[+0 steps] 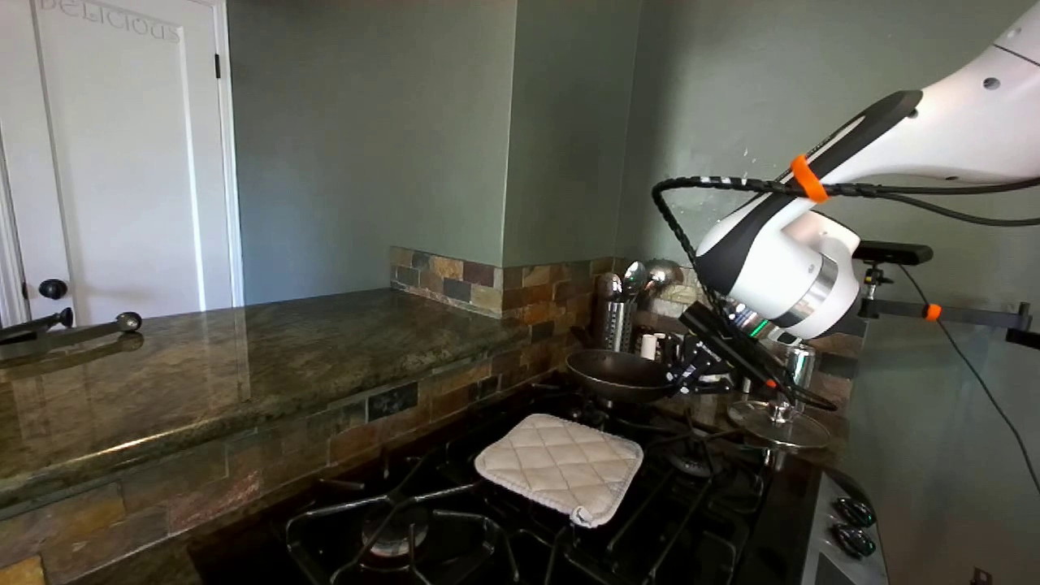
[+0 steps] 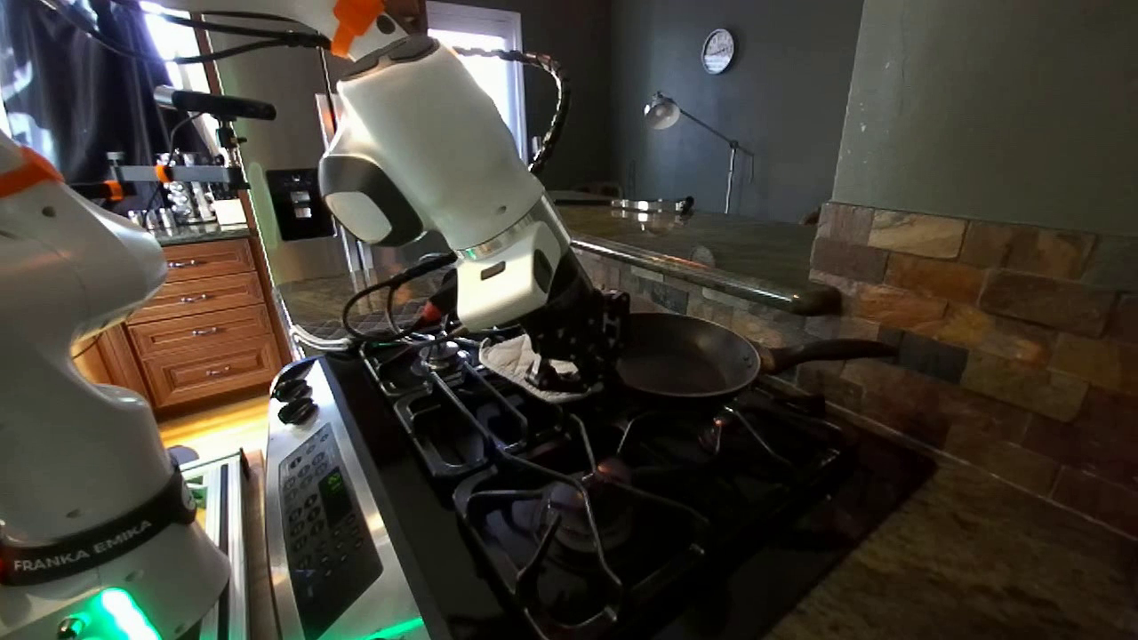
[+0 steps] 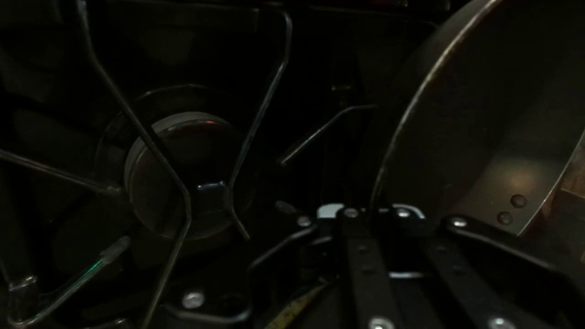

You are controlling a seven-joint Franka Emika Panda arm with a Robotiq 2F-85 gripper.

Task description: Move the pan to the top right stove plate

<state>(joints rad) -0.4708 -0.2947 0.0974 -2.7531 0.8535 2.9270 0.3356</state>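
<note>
While its handle [image 2: 834, 350] is turned toward the tiled wall [image 2: 1022, 267], the pan [image 2: 686, 363] is pinched at the opposite rim by the narrowed gripper [image 3: 376, 213], presumably for reach, near the apparent top right stove plate [image 2: 714, 434]; base contact cannot be told. Steel utensils [image 1: 634, 278] are held in a canister [image 1: 618, 327].

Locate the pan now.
The pan is right of centre in both exterior views, its rim between the fingers; in an exterior view it's beyond the quilted cloth.

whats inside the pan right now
Inside the pan, bare dark surface and two rivets show; the gripper at its rim covers a bit of the inside, which cannot be seen.
</note>
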